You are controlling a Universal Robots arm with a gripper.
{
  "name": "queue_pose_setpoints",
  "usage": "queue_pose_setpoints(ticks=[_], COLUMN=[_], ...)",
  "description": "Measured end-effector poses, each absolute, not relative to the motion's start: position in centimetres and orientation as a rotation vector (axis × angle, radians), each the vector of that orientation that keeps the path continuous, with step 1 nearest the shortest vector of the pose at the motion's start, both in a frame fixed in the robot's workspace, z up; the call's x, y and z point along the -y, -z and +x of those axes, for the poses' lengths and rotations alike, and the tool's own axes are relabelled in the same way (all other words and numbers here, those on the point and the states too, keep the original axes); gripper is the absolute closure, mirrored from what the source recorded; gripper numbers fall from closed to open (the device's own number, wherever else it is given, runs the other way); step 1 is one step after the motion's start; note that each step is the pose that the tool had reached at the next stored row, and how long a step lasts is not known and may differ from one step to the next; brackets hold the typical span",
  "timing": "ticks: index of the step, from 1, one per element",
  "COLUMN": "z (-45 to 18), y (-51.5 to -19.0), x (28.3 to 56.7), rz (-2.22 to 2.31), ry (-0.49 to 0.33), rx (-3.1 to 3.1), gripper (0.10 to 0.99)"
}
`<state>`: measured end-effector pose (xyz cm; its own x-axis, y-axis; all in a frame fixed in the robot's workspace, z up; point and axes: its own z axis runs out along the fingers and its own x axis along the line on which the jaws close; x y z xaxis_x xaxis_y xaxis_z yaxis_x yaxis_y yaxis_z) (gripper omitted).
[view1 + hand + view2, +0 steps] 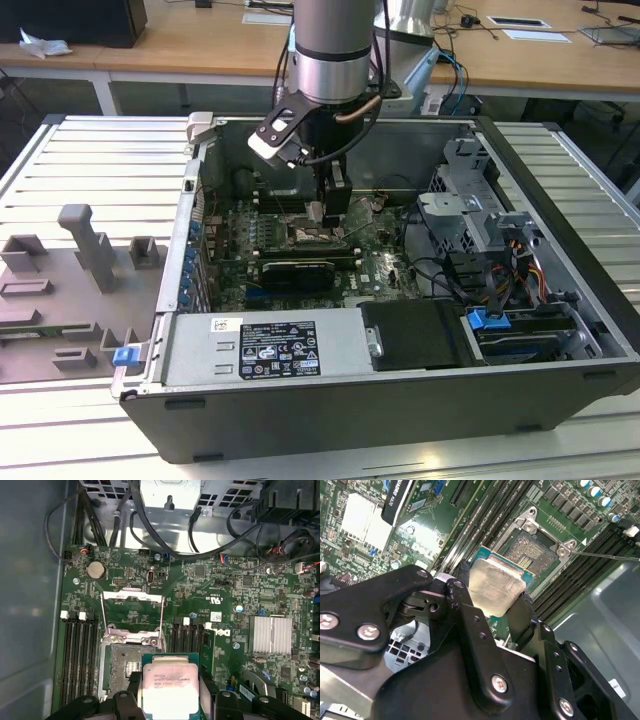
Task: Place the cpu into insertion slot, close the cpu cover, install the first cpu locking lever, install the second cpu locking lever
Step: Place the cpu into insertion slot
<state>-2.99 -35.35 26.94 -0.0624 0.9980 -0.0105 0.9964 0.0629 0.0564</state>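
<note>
The gripper (495, 600) hangs inside an open computer case (560, 150), its black fingers (461, 587) clamped on two opposite edges of the cpu (497, 587). The chip looks light, thin and stiff. Its smooth metal lid could slide under a loose pinch, and its underside is probably delicate, so the edge hold on the green border seems the right one. It is a small square with a pale silvery-grey top on green board. It is held just short of the insertion slot (125, 667), partly overlapping it in the first wrist view and not seated. Beyond the slot, the cpu cover (131, 596) is swung back open. In the exterior view, the graphics card (295, 270) lies at seven o'clock from the gripper and the power supply (265, 350) at six.
</note>
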Motion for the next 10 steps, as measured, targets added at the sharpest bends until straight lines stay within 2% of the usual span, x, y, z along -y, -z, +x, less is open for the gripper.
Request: queue_pose_setpoints(ticks=[4,10], z=[-3.4,-3.5], y=[-26.1,-24.1], x=[35.2,33.5], rz=[2.119,2.177], ry=[-0.053,-0.05], rx=[-2.256,-2.199], gripper=[0.545,0.545])
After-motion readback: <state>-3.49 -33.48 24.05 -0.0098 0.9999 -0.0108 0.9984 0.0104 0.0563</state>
